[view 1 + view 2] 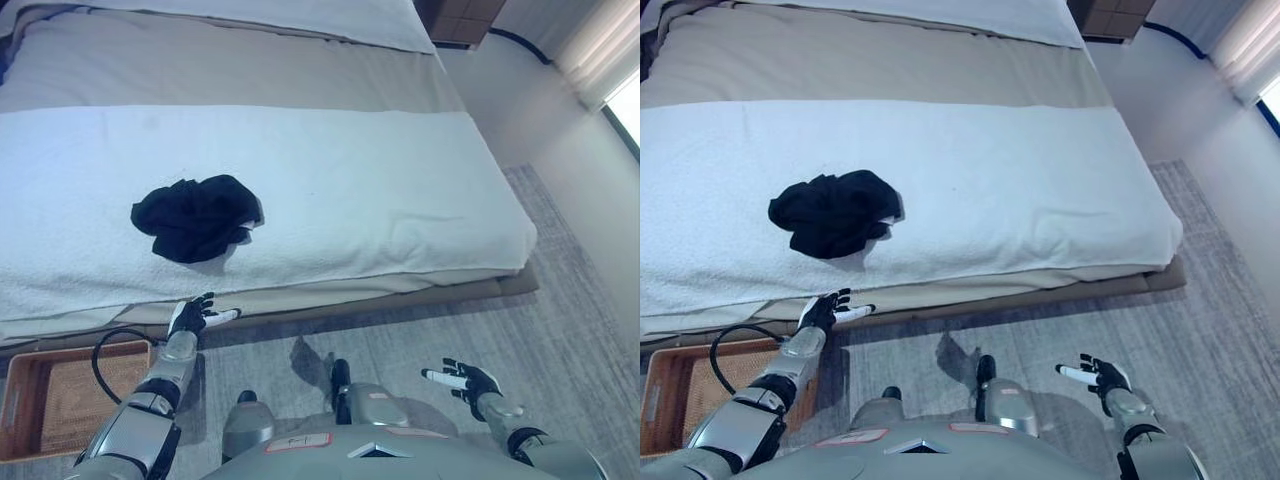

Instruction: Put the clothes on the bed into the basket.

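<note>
Hands first, nearest the camera. Right hand: low at the right of the view, above the grey carpet, fingers spread and relaxed, holding nothing. Left hand: at lower left, raised to the near edge of the bed, fingers extended and relaxed, empty; it sits just below the edge of the white cover and is apart from the clothing.

Basket: a brown woven tray-like basket on the floor at the lower left corner, beside the left arm and just in front of the bed's near edge. Only part of it shows; the visible interior holds no garment.

Bed: low, running across the left and middle of the view. The white cover lies over its near half; its front edge hangs over a beige layer along the bed's side.

Black garment: one crumpled dark piece of clothing, lying on the white cover toward the left half of the bed, a little back from the near edge and beyond the left hand. It is bunched in a heap, not spread flat.

Far zone: a beige sheet covers the bed beyond the white cover, with a flat white sheet at the top edge
</note>
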Available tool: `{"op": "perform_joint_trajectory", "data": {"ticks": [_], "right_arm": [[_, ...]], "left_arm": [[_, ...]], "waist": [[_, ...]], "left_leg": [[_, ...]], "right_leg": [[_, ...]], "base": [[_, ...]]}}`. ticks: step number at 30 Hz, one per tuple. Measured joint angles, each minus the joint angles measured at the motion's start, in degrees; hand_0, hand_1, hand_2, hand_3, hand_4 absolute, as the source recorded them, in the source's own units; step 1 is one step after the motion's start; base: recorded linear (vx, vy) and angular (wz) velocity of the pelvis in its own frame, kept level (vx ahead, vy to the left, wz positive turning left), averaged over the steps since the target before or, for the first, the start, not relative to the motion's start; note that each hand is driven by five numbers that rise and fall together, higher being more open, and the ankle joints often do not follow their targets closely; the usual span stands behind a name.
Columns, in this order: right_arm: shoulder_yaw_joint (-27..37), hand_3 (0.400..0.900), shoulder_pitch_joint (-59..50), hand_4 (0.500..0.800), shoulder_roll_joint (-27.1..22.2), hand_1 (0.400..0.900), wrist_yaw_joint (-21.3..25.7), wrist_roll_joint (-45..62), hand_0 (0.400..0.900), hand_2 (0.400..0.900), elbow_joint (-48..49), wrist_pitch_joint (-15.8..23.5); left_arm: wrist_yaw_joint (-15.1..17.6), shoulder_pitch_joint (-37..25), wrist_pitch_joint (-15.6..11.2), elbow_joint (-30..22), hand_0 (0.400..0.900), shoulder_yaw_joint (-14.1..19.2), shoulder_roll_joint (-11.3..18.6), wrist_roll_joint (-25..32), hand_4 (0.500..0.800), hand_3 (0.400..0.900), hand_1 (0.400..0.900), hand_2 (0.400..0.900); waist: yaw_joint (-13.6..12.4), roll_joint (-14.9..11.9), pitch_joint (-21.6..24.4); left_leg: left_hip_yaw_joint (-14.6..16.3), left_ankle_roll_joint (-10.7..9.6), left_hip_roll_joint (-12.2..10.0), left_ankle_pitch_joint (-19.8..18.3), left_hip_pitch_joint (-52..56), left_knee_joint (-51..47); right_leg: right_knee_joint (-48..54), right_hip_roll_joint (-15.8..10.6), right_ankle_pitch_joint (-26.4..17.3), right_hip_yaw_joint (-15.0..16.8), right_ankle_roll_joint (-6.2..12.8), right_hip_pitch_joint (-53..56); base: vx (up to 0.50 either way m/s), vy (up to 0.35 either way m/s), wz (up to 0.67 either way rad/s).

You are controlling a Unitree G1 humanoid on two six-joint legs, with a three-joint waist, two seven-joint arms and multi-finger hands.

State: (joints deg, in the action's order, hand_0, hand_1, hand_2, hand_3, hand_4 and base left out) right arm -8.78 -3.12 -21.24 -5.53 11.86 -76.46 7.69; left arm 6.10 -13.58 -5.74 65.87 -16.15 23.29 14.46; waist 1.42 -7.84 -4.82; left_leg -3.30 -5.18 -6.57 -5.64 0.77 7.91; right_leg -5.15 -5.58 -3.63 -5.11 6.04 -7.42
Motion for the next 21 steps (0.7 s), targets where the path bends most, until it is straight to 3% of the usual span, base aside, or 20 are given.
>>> {"op": "perform_joint_trajectory", "data": {"ticks": [3,4,6,8,11,13,15,16,17,18,20,21], "right_arm": [[0.06,0.9,-1.24,0.8,-0.52,0.9,0.17,-0.09,0.9,0.9,-0.07,-0.1],[0.07,0.9,-1.78,0.8,-0.93,0.9,0.25,-0.1,0.9,0.9,-0.05,-0.08],[-0.08,0.9,-2.84,0.8,-2.0,0.9,0.55,-0.24,0.9,0.9,-0.14,-0.18],[-0.26,0.9,-3.59,0.8,-3.03,0.9,1.29,-0.35,0.9,0.9,-0.05,-0.3],[-0.05,0.9,-3.82,0.8,-4.16,0.9,1.84,-0.35,0.9,0.9,0.03,-0.36],[-0.02,0.9,-3.64,0.8,-4.52,0.9,1.95,-0.35,0.9,0.9,-0.06,-0.61],[-0.03,0.9,-3.04,0.8,-4.51,0.9,1.97,-0.35,0.9,0.9,-0.04,-0.53],[-0.03,0.9,-2.49,0.8,-5.06,0.9,1.99,-0.35,0.9,0.9,-0.11,-0.5],[-0.02,0.9,-2.2,0.8,-6.64,0.9,1.75,-0.34,0.9,0.9,-0.17,-0.58],[0.03,0.9,-2.16,0.8,-6.18,0.9,2.29,-0.27,0.9,0.9,-0.15,-0.77],[-0.19,0.9,-0.62,0.8,-3.02,0.9,1.68,-0.31,0.9,0.9,-0.02,-0.76],[-0.16,0.9,-0.44,0.8,-2.98,0.9,1.63,-0.29,0.9,0.9,-0.02,-0.76]], "left_arm": [[-0.07,-0.36,0.02,1.03,0.9,0.17,-0.76,1.38,0.8,0.9,0.9,0.9],[-0.09,-0.41,0.03,1.54,0.9,0.13,-1.04,1.92,0.8,0.9,0.9,0.9],[-0.33,-1.04,-0.03,1.75,0.9,0.15,-1.38,2.25,0.8,0.9,0.9,0.9],[-0.39,-1.13,-0.02,1.77,0.9,0.16,-1.42,2.28,0.8,0.9,0.9,0.9],[-0.4,-1.71,-0.13,2.0,0.9,0.08,-2.29,2.31,0.8,0.9,0.9,0.9],[-0.45,-1.78,-0.1,2.34,0.9,0.0,-3.2,2.32,0.8,0.9,0.9,0.9],[-0.61,-1.76,0.12,2.99,0.9,-0.68,-3.55,2.31,0.8,0.9,0.9,0.9],[-0.6,-1.73,0.12,2.96,0.9,-0.68,-4.17,2.29,0.8,0.9,0.9,0.9],[-0.56,-1.62,0.0,2.81,0.9,-0.44,-5.19,2.23,0.8,0.9,0.9,0.9],[-0.58,-1.92,-0.09,2.69,0.9,-0.24,-4.41,2.22,0.8,0.9,0.9,0.9],[-0.25,-1.21,0.13,3.14,0.9,0.1,-1.96,2.21,0.8,0.9,0.9,0.9],[-0.04,-1.24,0.2,3.17,0.9,0.1,-1.91,2.21,0.8,0.9,0.9,0.9]], "waist": [[-0.42,-0.09,-0.23],[-0.58,-0.01,-0.38],[-2.47,-0.1,-1.04],[-3.31,0.47,-1.16],[-3.68,2.33,-1.83],[-3.54,3.47,-2.52],[-3.16,4.37,-2.73],[-3.23,6.16,-2.45],[-3.5,10.21,-2.29],[-3.47,11.37,-2.61],[-3.25,7.75,-1.85],[-3.17,7.0,-1.55]], "left_leg": [[0.78,-2.66,-0.27,1.81,-3.44,11.18],[1.37,-3.58,-0.42,3.34,-3.69,12.9],[3.89,-4.84,-0.73,7.64,-5.35,17.95],[5.77,-4.44,-2.26,7.82,-7.31,15.1],[7.49,-4.47,-6.6,9.62,-6.62,0.0],[6.95,-4.43,-7.03,10.38,-6.72,-4.34],[7.47,-4.23,-5.7,10.23,-6.58,-5.3],[7.74,-2.72,-5.16,8.84,-5.94,-5.58],[6.83,-1.62,-7.69,4.98,-5.4,-7.23],[5.56,-3.16,-8.56,8.72,-4.13,-8.16],[6.54,-3.02,-6.87,8.19,-4.26,-8.03],[6.91,-2.82,-6.62,8.21,-4.31,-7.62]], "right_leg": [[-0.36,0.52,1.86,-0.63,-2.01,2.25],[-0.39,0.34,2.17,-0.42,-2.24,3.0],[0.75,-0.57,3.96,1.58,-4.45,4.28],[2.16,-0.9,3.26,1.33,-6.65,4.94],[3.01,-0.12,3.87,1.76,-8.41,5.36],[3.91,0.03,3.94,1.65,-8.51,5.72],[5.29,0.05,4.05,1.62,-8.34,6.37],[5.02,1.26,4.49,1.57,-7.49,6.51],[1.2,4.49,4.55,0.99,-7.49,5.02],[-3.69,5.36,4.53,0.54,-6.43,2.62],[-8.87,3.2,8.46,1.39,-3.51,-0.72],[-7.71,2.71,8.66,1.64,-3.29,-0.58]], "base": [[0.08,-0.141,-0.31],[0.13,0.047,-0.49],[0.17,0.082,-0.5],[0.22,0.131,-0.41],[0.19,0.064,0.15],[0.16,0.053,0.2],[0.17,0.086,0.03],[0.17,0.115,-0.05],[0.12,0.083,-0.05],[0.17,0.142,-0.16],[0.21,0.215,-0.35],[0.13,0.153,-0.29]]}}
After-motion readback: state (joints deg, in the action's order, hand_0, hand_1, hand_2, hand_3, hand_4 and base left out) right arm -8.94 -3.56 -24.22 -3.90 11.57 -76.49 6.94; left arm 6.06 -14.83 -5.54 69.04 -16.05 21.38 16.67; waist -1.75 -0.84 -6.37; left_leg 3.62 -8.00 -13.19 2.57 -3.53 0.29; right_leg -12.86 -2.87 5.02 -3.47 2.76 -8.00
